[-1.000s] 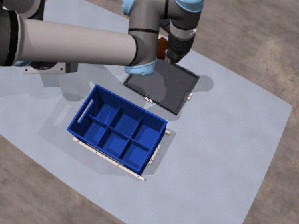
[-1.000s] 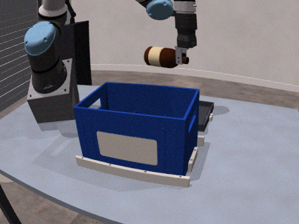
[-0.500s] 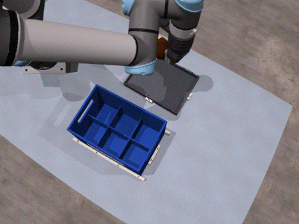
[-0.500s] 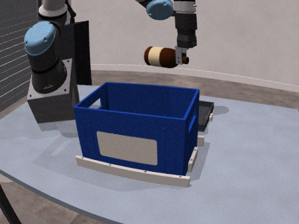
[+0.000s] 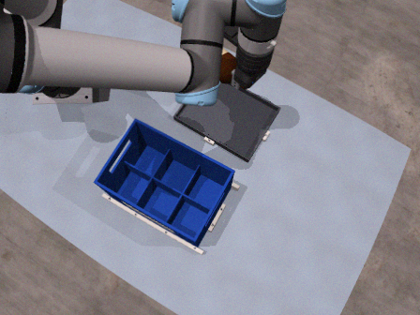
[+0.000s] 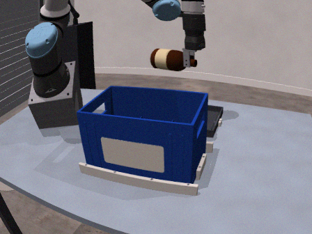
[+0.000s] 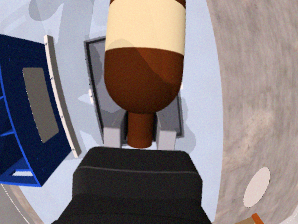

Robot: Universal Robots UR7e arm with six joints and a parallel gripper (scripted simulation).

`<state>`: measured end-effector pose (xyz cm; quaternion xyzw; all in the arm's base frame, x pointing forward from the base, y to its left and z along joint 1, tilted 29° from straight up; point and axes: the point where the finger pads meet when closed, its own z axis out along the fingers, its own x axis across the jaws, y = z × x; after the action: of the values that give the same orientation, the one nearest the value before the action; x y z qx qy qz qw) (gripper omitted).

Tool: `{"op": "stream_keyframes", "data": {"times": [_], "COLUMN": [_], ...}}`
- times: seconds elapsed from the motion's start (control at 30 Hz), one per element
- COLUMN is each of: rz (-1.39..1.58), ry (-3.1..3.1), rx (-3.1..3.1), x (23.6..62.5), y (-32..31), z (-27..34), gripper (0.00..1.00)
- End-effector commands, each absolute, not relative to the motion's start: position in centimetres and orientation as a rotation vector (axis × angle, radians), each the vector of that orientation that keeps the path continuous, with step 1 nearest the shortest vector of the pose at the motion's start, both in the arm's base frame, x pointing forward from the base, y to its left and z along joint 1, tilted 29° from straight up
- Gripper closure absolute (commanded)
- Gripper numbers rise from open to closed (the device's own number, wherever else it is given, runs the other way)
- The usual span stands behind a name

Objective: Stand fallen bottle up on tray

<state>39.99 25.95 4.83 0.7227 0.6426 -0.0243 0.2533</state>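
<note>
My gripper (image 6: 188, 62) (image 7: 140, 118) is shut on the neck of a brown bottle (image 6: 168, 59) (image 7: 143, 63) (image 5: 227, 66) with a cream label. The bottle hangs lying level in the air, high above the table, its base pointing away from the fingers. The dark grey tray (image 5: 244, 122) (image 6: 214, 120) (image 7: 96, 90) lies flat on the table beneath it, behind the crate in the exterior view. In the top view the arm hides most of the bottle and the gripper.
A blue crate (image 5: 165, 185) (image 6: 146, 137) (image 7: 27, 116) with several empty compartments stands in front of the tray, held by pale strips at its base. The robot's base (image 6: 52, 94) stands at the table's back left. The grey table mat (image 5: 319, 202) spreads to the right.
</note>
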Motion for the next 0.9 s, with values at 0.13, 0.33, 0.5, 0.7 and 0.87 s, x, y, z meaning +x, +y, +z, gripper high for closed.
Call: {"op": "stream_keyframes", "data": {"times": [0.13,0.33,0.5,0.7,0.87], "rz": [-0.062,-0.045,-0.030,0.003,0.021], "ry": [1.742,1.692,1.647,1.548,1.491], "rx": [1.969,2.011,2.047,2.122,2.163], "x": [40.01,40.00,40.00,40.00,40.01], "y": [25.99,25.99,25.99,25.99,25.99], "z": [4.87,4.87,4.87,4.87,4.87], "gripper": [1.00,1.00,1.00,1.00,1.00]}}
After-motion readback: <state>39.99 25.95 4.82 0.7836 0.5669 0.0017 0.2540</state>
